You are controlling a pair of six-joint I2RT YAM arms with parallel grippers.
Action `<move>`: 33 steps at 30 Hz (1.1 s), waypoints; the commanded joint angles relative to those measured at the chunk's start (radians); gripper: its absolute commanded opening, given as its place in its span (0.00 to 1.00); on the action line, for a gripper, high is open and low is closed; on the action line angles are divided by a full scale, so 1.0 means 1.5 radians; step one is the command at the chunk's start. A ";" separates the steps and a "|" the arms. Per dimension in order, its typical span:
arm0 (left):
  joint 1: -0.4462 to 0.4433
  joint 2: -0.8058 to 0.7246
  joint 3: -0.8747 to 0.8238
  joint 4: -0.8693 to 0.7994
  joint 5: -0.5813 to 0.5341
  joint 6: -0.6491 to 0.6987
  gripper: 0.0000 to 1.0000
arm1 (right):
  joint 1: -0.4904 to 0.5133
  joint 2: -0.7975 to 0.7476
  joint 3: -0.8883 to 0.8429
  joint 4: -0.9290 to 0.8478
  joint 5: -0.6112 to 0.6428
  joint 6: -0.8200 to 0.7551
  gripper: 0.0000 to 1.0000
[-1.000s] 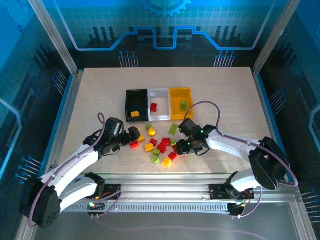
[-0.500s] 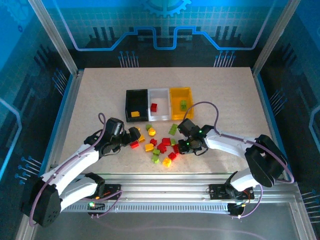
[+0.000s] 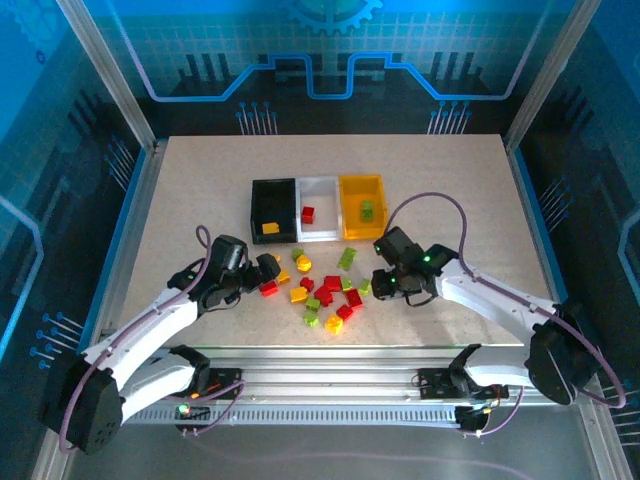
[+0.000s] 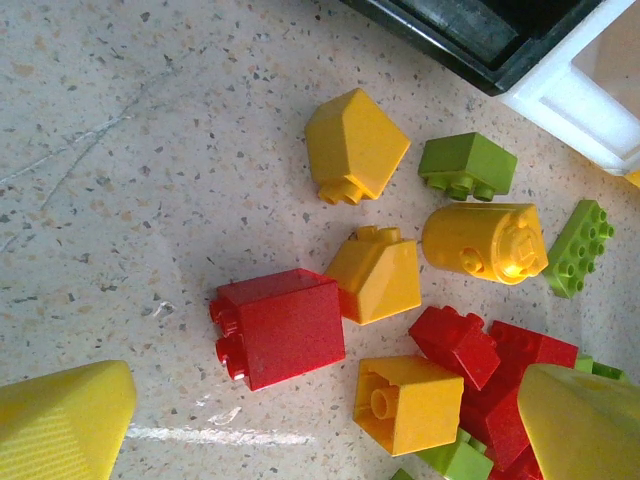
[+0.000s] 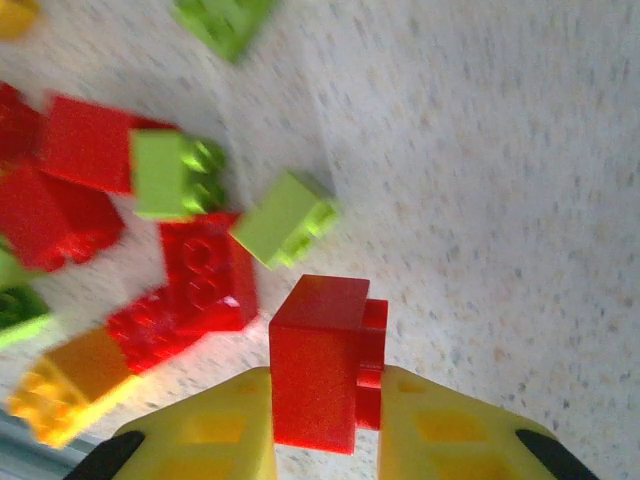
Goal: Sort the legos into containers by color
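- Two grippers sit closest to the arm bases. The left gripper (image 3: pixel 268 270) (image 4: pixel 325 395) is nearer than the white open-topped rectangular plastic bin (image 3: pixel 320 236) and to its left. Its yellow fingers are spread wide apart above a boxy red plastic brick (image 4: pixel 280 325).
- The right gripper (image 3: pixel 385 285) (image 5: pixel 325 400), nearer than the white bin and to its right, is clamped on one small red plastic block (image 5: pixel 318 345).
- Well over a dozen loose plastic bricks (image 3: pixel 325 292) lie scattered just in front of the white bin. They are too crowded for an exact count.
- They are glossy, studded pieces in red, yellow-orange and lime green. Some are sloped and one is a yellow-orange plastic cylinder (image 4: pixel 485 243).
- Three bins stand in a row. The white one holds one red brick (image 3: pixel 308 214).
- The black plastic bin (image 3: pixel 272 198), touching the white bin's left side, holds one yellow-orange brick (image 3: pixel 270 228).
- The yellow plastic bin (image 3: pixel 362 232), touching its right side, holds one lime-green brick (image 3: pixel 367 210).
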 commanded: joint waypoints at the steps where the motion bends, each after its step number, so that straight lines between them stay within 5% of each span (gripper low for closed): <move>1: 0.007 0.003 -0.009 0.006 0.013 -0.001 0.99 | -0.007 0.057 0.114 0.023 -0.017 -0.038 0.27; 8: 0.009 -0.009 -0.018 -0.001 0.024 -0.003 0.99 | -0.016 0.312 0.412 0.077 -0.015 -0.062 0.27; 18: 0.022 -0.008 -0.005 -0.027 0.017 0.008 0.99 | -0.055 0.604 0.716 -0.011 0.026 -0.042 0.27; 23: 0.025 0.009 0.003 -0.039 0.003 0.011 0.99 | -0.056 0.664 0.780 -0.053 0.036 -0.028 0.32; 28: 0.025 0.026 0.002 -0.027 0.003 0.016 0.99 | -0.056 0.661 0.776 -0.044 0.030 -0.017 0.55; 33: 0.025 0.051 0.010 -0.008 0.013 0.041 0.87 | -0.057 0.626 0.746 -0.025 0.026 -0.016 0.64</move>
